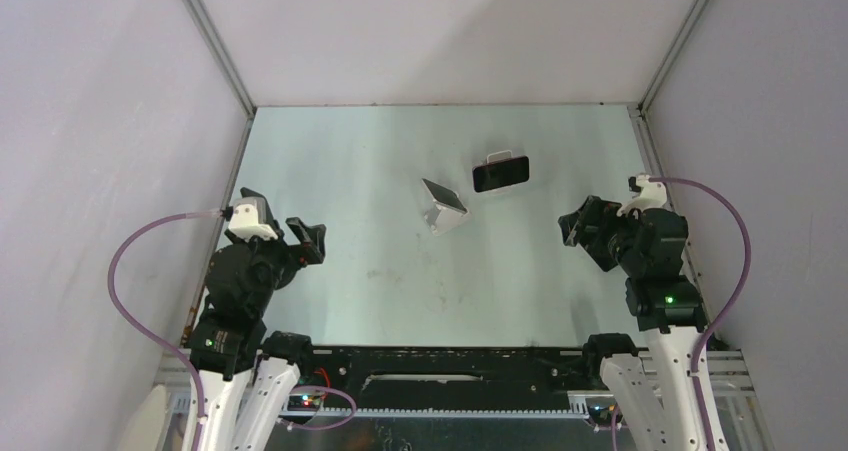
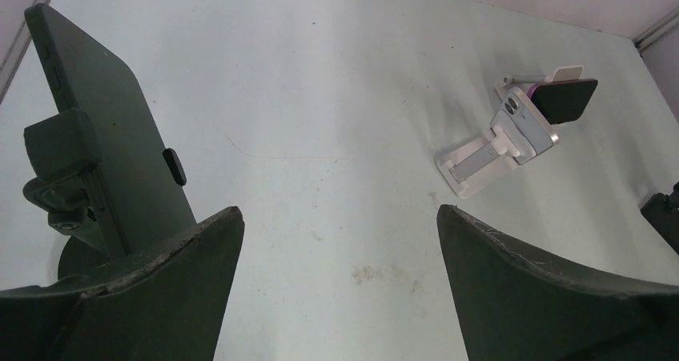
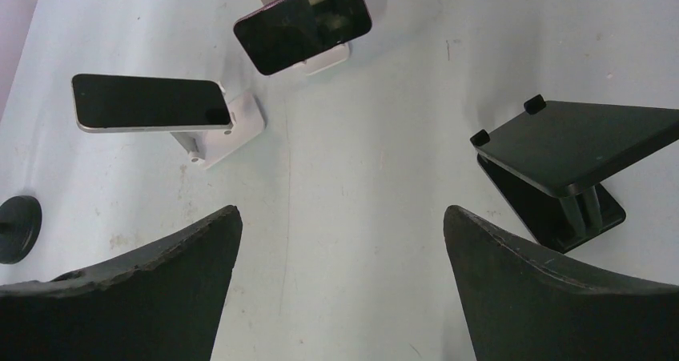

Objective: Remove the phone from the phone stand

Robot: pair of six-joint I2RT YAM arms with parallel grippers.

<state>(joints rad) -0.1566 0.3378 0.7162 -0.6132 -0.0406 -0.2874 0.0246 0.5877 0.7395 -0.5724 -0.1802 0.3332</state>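
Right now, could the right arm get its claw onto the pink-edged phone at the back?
Probably yes. The right claw is open and faces the pink-edged phone, with only bare table between them. The empty black stand sits off to one side, out of the way.

The foot of the black stand is hidden behind a finger of the left gripper. A dark thing is cut off at that view's right edge.

Black arms, white bases, looping purple cables (left gripper dark, scuffed).
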